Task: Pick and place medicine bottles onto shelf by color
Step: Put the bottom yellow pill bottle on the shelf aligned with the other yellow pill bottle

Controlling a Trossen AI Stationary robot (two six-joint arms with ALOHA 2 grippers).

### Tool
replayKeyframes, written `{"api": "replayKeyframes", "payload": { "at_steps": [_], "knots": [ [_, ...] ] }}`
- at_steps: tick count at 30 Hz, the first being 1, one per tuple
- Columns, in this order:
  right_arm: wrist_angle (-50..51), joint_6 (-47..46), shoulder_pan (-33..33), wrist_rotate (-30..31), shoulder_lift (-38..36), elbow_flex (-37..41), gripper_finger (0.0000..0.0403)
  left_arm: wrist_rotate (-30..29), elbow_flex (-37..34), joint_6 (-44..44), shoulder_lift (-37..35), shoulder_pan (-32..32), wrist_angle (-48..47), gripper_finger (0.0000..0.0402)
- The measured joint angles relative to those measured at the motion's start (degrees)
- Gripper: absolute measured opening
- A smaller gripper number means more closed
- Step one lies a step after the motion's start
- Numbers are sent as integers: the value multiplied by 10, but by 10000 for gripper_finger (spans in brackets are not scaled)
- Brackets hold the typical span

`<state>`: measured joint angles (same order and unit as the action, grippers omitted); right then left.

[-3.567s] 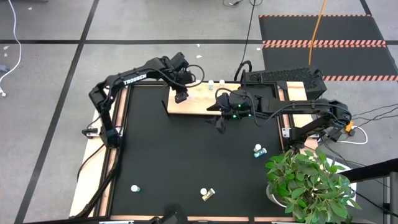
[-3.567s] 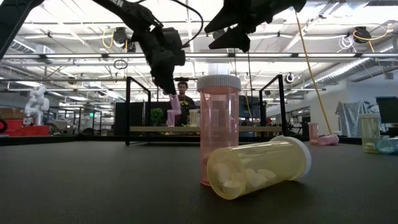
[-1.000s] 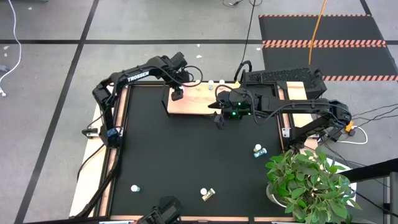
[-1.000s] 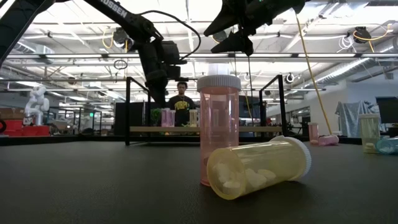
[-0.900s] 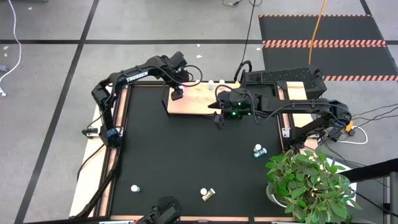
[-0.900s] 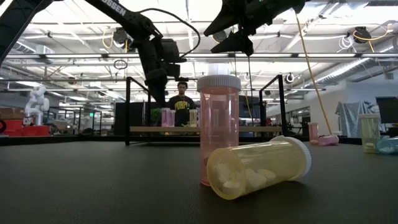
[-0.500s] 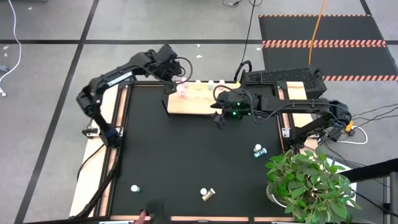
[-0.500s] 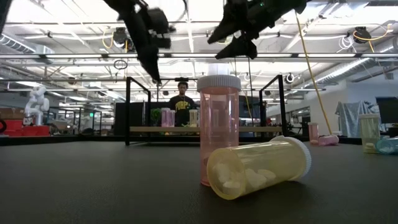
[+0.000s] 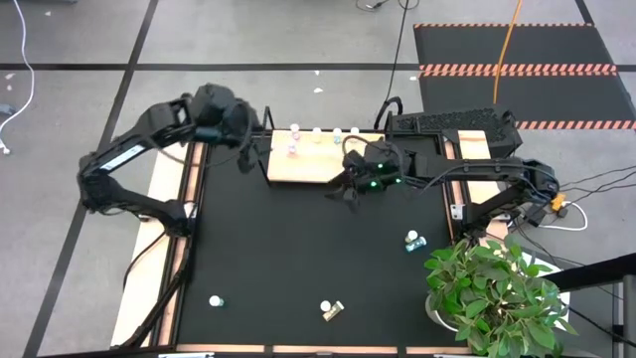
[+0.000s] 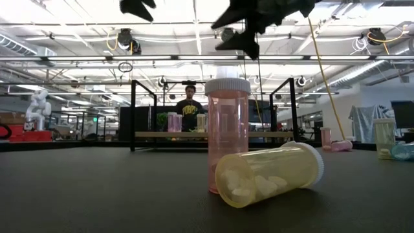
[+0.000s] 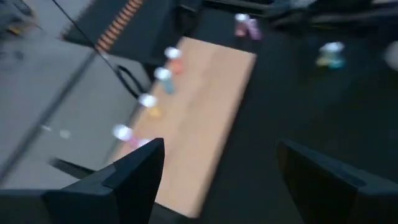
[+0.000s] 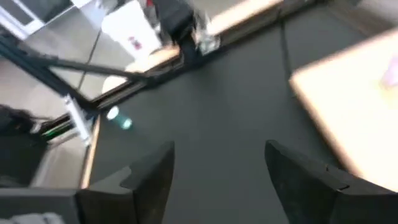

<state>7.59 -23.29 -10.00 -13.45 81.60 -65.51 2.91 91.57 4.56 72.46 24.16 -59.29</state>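
Observation:
The light-wood shelf (image 9: pixel 313 159) stands at the table's far edge, with several small medicine bottles (image 9: pixel 316 133) upright in a row along its far side, a pink one (image 9: pixel 292 141) at the left end. My left gripper (image 9: pixel 244 155) hangs open off the shelf's left end, raised, holding nothing (image 11: pixel 221 149). My right gripper (image 9: pixel 341 191) hovers open just near of the shelf's front edge, also empty (image 12: pixel 221 149). On the table's near part a pink bottle (image 10: pixel 228 136) stands upright and a yellow one (image 10: pixel 268 171) lies on its side against it.
A teal bottle lies beside an upright bottle on the table at the right. Another small bottle (image 9: pixel 215 300) stands near the front left. A potted plant (image 9: pixel 492 293) overhangs the near right corner. A person (image 10: pixel 189 107) stands beyond the table.
My left gripper has drawn back from above the shelf's left part toward the table's left edge and has risen. The pink bottle it was over stays upright on the shelf. My right gripper has shifted slightly toward the left and tipped a little.

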Motion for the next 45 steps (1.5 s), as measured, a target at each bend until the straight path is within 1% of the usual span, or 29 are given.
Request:
{"api": "replayKeyframes", "payload": {
  "at_steps": [2,4,6,8,12,16,18,19,22,24,27,31,35,37,39,41,42,45],
  "knots": [
    [30,-24,15,-9,11,-3,230,0,0,-47,-11,-33,-26,308],
    [39,-40,40,-11,24,-19,220,-1,0,-90,-16,-65,-49,308],
    [56,-50,70,2,38,-36,211,-5,-1,-124,-16,-101,-71,308],
    [71,-54,100,29,59,-57,206,-17,-11,-151,-17,-134,-83,308],
    [125,-73,153,77,94,-73,204,-42,-49,-216,-17,-204,-82,308],
    [191,-129,193,92,107,-73,204,-77,-98,-316,-18,-274,-65,308],
    [240,-159,208,108,106,-73,203,-94,-126,-371,-17,-312,-44,308],
    [265,-176,213,116,104,-73,203,-99,-141,-392,-17,-329,-26,308],
    [391,-214,219,126,88,-73,203,-114,-187,-455,-17,-381,53,308],
    [473,-226,219,137,77,-73,203,-119,-219,-487,-17,-409,123,308],
    [577,-226,219,139,58,-73,203,-123,-260,-527,-11,-438,238,308],
    [646,-228,219,139,17,-73,203,-166,-313,-592,-12,-466,378,308],
    [676,-252,220,137,-28,-73,203,-213,-356,-635,-12,-501,451,307],
    [668,-252,223,145,-48,-65,203,-230,-374,-664,-3,-524,470,301],
    [608,-218,237,152,-62,-48,203,-242,-382,-673,21,-550,482,288],
    [510,-174,262,149,-69,-22,203,-250,-385,-672,50,-579,479,269],
    [453,-156,276,147,-70,-6,203,-251,-379,-666,72,-591,496,260],
    [239,-105,314,132,-61,49,203,-250,-372,-647,132,-628,545,233]
  ]
}}
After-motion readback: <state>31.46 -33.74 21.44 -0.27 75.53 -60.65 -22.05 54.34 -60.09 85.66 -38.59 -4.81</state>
